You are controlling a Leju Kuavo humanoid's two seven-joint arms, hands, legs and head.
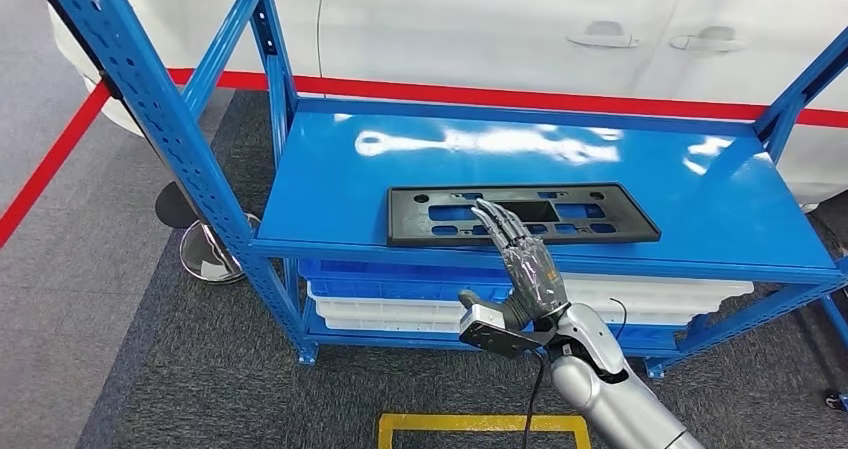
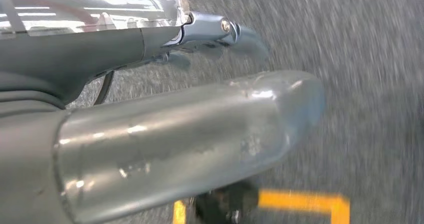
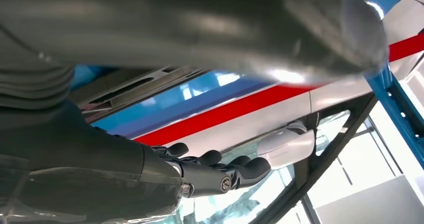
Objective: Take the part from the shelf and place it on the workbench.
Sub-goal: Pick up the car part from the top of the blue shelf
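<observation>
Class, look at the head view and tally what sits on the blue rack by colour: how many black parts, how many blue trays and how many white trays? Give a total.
Black part on the top shelf: 1
Blue tray below that shelf: 1
White tray under the blue tray: at least 1; whether it is a stack cannot be told
Total: 3 at least

Black plastic plate-frame part point(image 1: 522, 214): flat rectangular panel with slotted cutouts, lying flat on blue shelf point(image 1: 340, 184) top deck, long side parallel to and near the front edge.
</observation>
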